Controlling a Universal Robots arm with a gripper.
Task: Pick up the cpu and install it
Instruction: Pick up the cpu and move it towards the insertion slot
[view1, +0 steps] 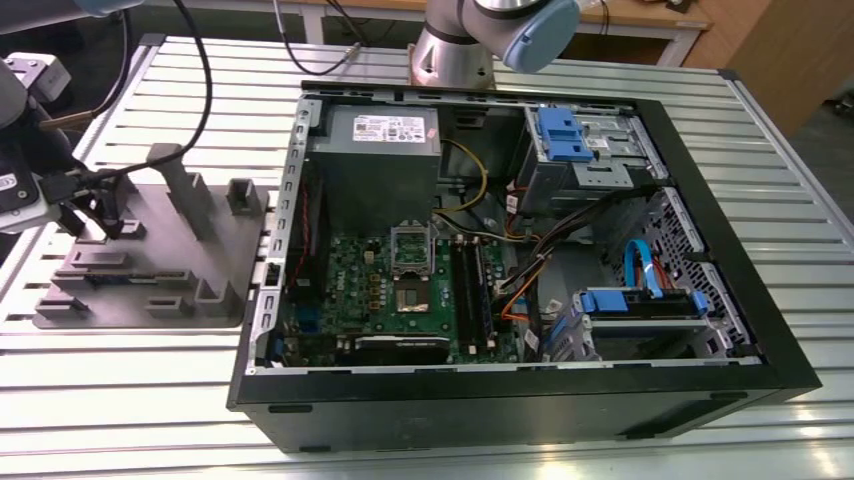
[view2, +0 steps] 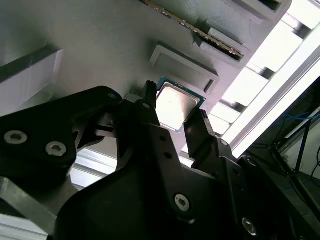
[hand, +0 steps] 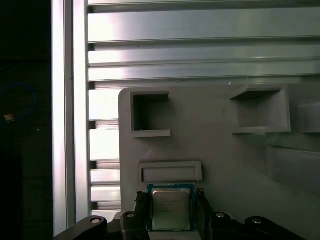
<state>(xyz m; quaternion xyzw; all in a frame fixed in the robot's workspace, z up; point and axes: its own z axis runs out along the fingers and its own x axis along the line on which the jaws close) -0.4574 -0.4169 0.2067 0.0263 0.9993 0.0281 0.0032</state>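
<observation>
Held just above a grey plastic tray (hand: 225, 150), the cpu (hand: 171, 209) is a small square chip. It has a shiny silver top and a thin green-blue rim. In both wrist views the gripper (hand: 171, 200) is right over it. The two black fingers (hand: 141, 212) are closed in just as wide as the chip. One presses on each side, so the jaws have hold of it (it looks like it is lifted a little off the tray).

The tray is smooth and dull. It has square pockets with raised walls (hand: 150, 117) cut into it.

In the exterior view the gripper (view1: 100, 215) hangs over the far part of that tray (view1: 147, 290), on the exterior view's left. The tray rests on a table (view1: 200, 90) made of long, bright metal strips with grooves between them.

Beside the tray lies a big black computer case (view1: 534, 420), open on top. Inside it is a green board (view1: 360, 290) with a grey metal socket frame (view1: 411, 285) in the middle. The cpu is well apart from that socket.
</observation>
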